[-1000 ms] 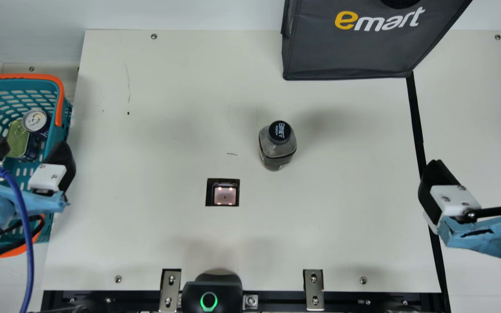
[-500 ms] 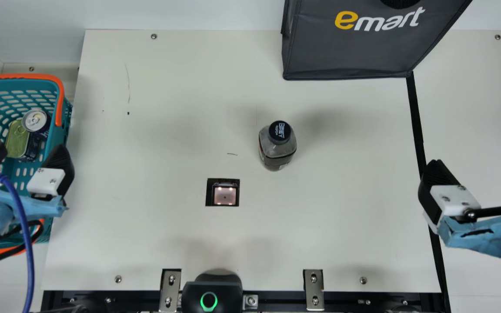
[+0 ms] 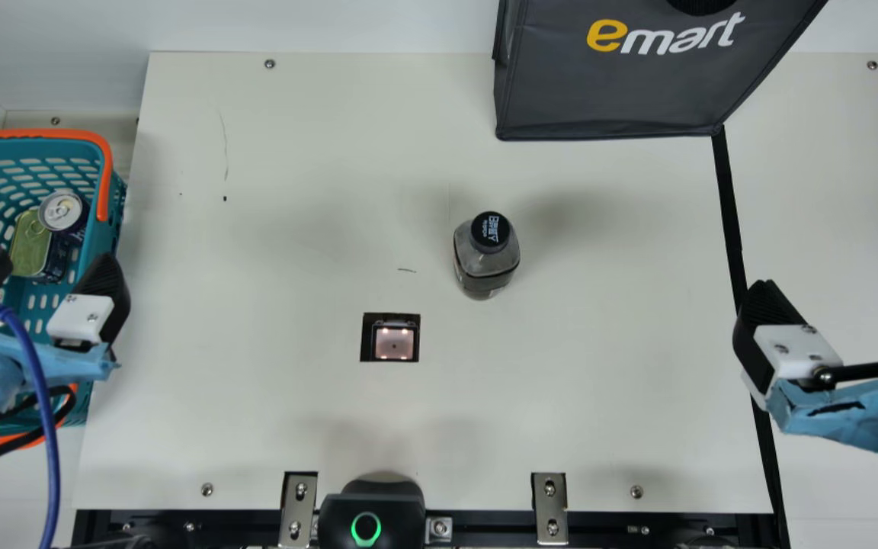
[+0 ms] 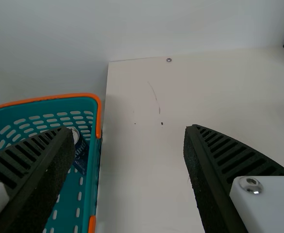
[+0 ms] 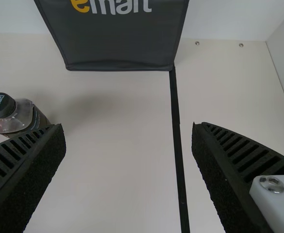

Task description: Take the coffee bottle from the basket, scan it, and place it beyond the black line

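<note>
In the main view my left gripper (image 3: 49, 276) stands open over the near right part of the teal basket (image 3: 107, 179); my right gripper (image 3: 835, 299) is open at the black line (image 3: 730, 221). The coffee bottle (image 3: 486, 255) stands upright on the table, behind and right of the scanner window (image 3: 394, 342). Nothing is between the fingers of my left gripper (image 4: 127, 145) in the left wrist view. The right wrist view shows my right gripper (image 5: 128, 138) empty as well, with the bottle (image 5: 18, 116) partly behind one finger and the black line (image 5: 177, 136) running between the fingers.
In the basket lie a can (image 3: 62, 210) and a green-lidded tin (image 3: 30, 244). A dark shopping bag (image 3: 607, 88) stands at the back, its corner at the line's far end. A black device with a green ring (image 3: 372, 515) sits at the table's front edge.
My left gripper shifted slightly toward the left and its near finger moved a little between the first two pictures, then held still. The right arm and the bottle have stayed in place.
</note>
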{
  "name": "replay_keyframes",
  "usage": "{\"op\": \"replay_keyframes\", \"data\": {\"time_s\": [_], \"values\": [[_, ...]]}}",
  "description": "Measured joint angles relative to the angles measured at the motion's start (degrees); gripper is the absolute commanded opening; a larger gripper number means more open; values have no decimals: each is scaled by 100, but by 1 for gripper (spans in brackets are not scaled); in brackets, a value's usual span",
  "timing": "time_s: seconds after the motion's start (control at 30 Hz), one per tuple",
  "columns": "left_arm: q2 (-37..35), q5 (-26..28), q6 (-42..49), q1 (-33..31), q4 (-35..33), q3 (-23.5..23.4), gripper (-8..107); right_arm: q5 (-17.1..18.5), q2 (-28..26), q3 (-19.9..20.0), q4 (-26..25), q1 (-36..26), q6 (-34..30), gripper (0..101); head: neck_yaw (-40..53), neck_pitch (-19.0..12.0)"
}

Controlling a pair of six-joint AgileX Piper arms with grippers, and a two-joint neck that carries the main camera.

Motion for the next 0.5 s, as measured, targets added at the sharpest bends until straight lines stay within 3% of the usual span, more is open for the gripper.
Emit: {"op": "replay_keyframes", "data": {"time_s": [0.5], "values": [[0,0,0,0,0,0,90,-10,36,-25,-6,54,0,91,0,0]]}}
